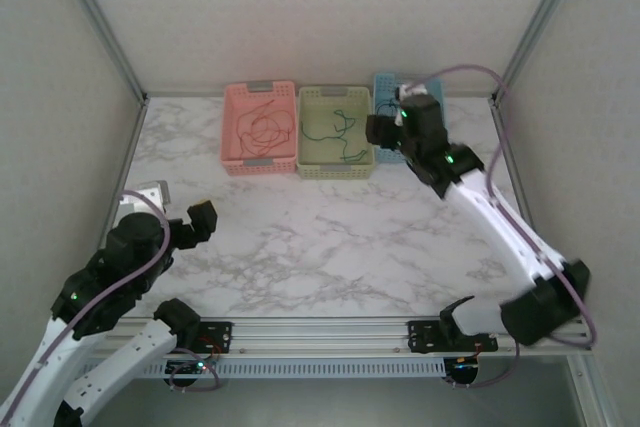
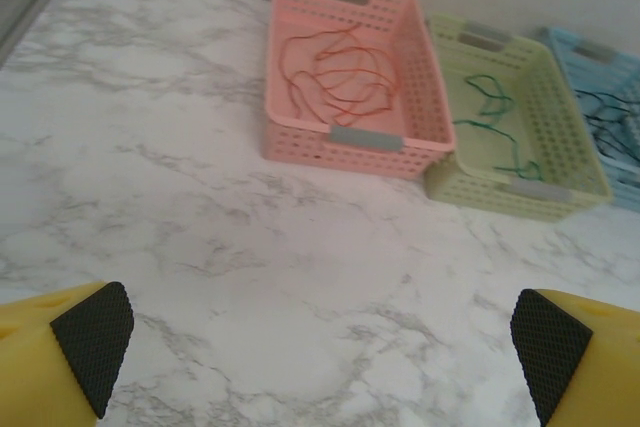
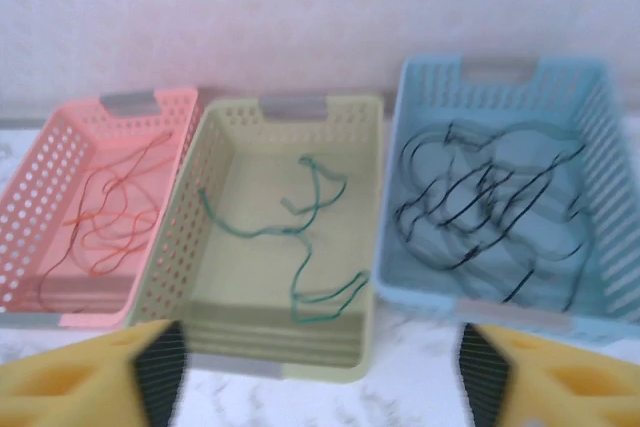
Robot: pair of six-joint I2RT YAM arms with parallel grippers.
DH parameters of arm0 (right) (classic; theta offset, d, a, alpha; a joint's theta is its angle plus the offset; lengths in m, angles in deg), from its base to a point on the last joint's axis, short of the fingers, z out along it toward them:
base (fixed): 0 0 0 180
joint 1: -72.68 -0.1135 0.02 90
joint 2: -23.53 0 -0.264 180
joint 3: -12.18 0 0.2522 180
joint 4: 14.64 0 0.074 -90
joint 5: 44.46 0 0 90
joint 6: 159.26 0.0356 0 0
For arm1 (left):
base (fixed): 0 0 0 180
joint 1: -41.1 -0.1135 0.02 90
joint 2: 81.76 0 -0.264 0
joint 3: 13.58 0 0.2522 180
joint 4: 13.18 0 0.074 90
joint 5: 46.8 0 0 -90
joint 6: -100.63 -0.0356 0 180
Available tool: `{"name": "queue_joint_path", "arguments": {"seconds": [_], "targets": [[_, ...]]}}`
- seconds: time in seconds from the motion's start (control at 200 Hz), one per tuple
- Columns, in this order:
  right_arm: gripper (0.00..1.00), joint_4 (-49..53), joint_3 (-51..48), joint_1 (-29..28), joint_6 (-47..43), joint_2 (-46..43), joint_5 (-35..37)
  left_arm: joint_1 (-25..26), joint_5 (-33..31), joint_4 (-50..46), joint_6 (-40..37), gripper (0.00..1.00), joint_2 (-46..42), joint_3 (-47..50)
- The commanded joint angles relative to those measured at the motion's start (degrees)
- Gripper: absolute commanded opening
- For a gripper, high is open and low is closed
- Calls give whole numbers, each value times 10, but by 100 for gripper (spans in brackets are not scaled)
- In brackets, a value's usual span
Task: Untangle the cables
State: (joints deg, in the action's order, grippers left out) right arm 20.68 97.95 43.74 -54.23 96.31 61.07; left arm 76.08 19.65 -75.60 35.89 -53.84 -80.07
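Wide open and empty, the right gripper (image 3: 325,377) hangs by the baskets at the far edge of the table (image 1: 330,237), facing into them, while the left gripper (image 2: 320,347) is spread even wider with nothing in it, low near the table's left edge. Red cables (image 3: 105,212) lie in the pink basket (image 3: 30,197), green cables (image 3: 300,237) in the green basket (image 3: 270,362) and dark cables (image 3: 490,212) in the blue basket (image 3: 420,77). One colour to each basket suggests they were put there to keep the freed strands apart, so the untangling looks done or nearly so.
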Motion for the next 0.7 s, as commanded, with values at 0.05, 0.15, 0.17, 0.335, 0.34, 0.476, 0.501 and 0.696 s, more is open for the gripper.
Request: {"name": "queue_joint_path", "arguments": {"seconds": [0.05,0.15,0.17,0.335,0.34,0.476,0.501,0.696], "targets": [[96,-123,-185,25,-41,-113,86,-5,-65,82,45,100,62,39],[99,-129,-263,60,-25,-166,97,-5,-96,169,33,100,97,90],[99,-128,-278,66,-22,-173,102,-5,-111,183,33,100,102,100],[98,-202,-407,128,0,-216,148,-6,-214,384,-40,100,137,213],[98,-206,-412,129,1,-217,150,-7,-218,391,-43,100,139,218],[96,-337,-516,170,-3,-206,183,-34,-282,509,-108,100,176,281],[96,-353,-524,179,-2,-193,182,-45,-275,533,-122,100,182,291],[95,-539,-547,222,6,-33,181,-162,-161,667,-188,100,256,316]]}}
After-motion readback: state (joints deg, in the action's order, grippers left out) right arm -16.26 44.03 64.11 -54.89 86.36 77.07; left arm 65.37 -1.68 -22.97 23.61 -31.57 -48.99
